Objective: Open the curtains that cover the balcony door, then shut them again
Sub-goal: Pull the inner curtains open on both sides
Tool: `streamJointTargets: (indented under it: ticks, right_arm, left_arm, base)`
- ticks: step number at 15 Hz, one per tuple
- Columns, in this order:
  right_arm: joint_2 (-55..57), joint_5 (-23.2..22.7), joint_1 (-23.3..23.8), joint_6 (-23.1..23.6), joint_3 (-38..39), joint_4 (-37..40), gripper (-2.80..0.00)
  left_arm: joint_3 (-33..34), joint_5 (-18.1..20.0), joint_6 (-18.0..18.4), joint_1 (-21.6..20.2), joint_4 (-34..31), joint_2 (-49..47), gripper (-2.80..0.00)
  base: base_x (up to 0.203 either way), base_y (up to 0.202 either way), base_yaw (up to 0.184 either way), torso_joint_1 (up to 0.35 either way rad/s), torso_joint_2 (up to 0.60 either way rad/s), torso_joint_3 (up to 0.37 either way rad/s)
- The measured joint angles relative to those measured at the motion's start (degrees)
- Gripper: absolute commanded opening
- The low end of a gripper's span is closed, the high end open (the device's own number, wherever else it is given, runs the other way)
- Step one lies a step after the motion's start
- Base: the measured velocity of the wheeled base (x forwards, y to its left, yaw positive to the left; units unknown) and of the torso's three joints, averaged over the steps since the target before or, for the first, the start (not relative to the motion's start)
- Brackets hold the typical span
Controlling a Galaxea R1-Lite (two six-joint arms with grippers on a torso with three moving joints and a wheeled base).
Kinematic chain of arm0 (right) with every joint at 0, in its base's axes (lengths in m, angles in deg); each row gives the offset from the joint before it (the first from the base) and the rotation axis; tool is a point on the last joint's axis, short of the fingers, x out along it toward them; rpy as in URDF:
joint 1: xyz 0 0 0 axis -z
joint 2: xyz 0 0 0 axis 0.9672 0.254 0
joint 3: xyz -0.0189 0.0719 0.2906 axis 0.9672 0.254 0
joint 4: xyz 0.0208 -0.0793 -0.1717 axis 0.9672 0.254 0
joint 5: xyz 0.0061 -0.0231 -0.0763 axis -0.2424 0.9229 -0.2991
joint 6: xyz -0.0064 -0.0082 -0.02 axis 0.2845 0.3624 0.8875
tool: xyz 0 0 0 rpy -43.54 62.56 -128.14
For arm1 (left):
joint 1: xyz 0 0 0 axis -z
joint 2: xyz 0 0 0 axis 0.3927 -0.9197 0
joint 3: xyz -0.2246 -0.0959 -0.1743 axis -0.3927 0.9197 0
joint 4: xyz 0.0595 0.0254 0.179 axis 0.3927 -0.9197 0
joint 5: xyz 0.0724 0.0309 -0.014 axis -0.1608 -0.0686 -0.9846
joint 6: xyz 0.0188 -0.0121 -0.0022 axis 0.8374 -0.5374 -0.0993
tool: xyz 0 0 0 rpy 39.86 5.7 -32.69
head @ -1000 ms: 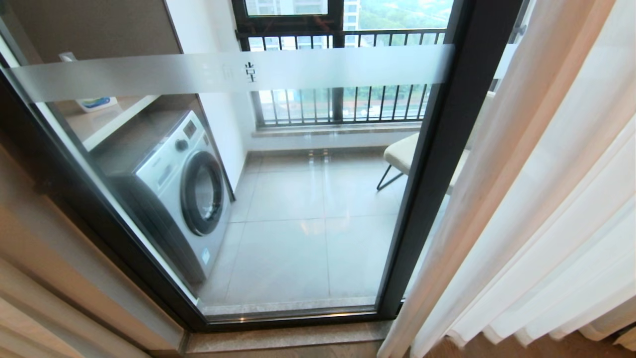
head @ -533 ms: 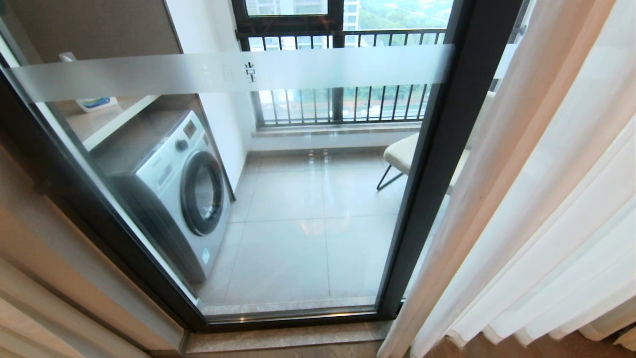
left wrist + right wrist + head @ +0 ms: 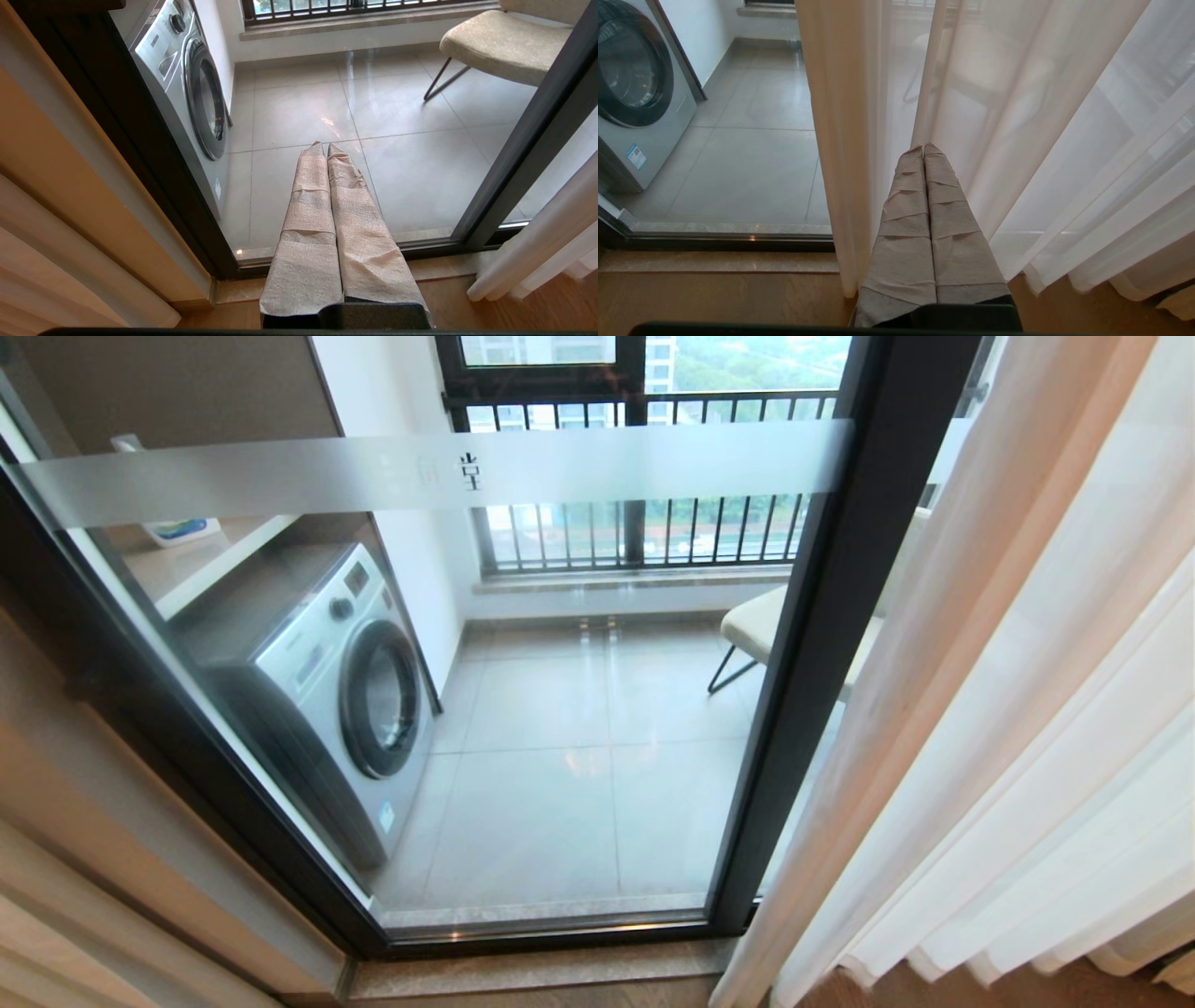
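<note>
The left hand [image 3: 327, 145], its two fingers wrapped in beige crinkled cloth, is pressed fully together and holds nothing; it points at the tall glass balcony door [image 3: 528, 135] with its thick black-brown frame, apart from the glass. The right hand [image 3: 923, 147], wrapped the same way, is also closed tight and empty, its tips just in front of the thin sheer white curtains [image 3: 1017, 116], whether touching them cannot be told. In the head view neither hand shows. There the curtains [image 3: 1027, 709] hang gathered at the right, floor-length and pleated, covering the door's right part, while the balcony door [image 3: 840, 644] panel to their left stands uncovered, crossed by a frosted horizontal band [image 3: 420, 471]. Behind the glass stand a silver front-loading washing machine [image 3: 345, 681] and a cream padded chair [image 3: 752, 625] on grey floor tiles.
</note>
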Motion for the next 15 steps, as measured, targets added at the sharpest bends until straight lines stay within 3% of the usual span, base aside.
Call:
streamJointTargets:
  ticks: [5, 10, 11, 15]
  right_arm:
    - [6.78, -6.61, -0.24, -0.12, -4.55, -4.18, -2.80]
    - [21.96, -9.36, -3.06, -0.36, -10.73, -16.81, -2.80]
    - [25.47, -9.55, -3.79, -0.42, -13.25, -18.71, 0.00]
    - [36.54, -9.81, -5.37, -2.20, -24.01, -20.58, 0.00]
  left_arm:
    - [0.00, 0.00, 0.00, -0.02, 0.00, 0.00, -2.80]
    - [0.00, 0.00, 0.00, 0.00, 0.01, 0.00, -2.80]
    - [0.00, 0.01, -0.01, -0.02, 0.05, 0.00, -2.80]
    - [0.00, 0.01, 0.00, 0.00, 0.02, 0.00, -2.80]
  base:
    - [0.000, 0.000, 0.000, 0.000, 0.00, 0.000]
    - [0.000, 0.000, 0.000, 0.000, 0.00, 0.000]
    - [0.000, 0.000, 0.000, 0.000, 0.00, 0.000]
    - [0.000, 0.000, 0.000, 0.000, 0.00, 0.000]
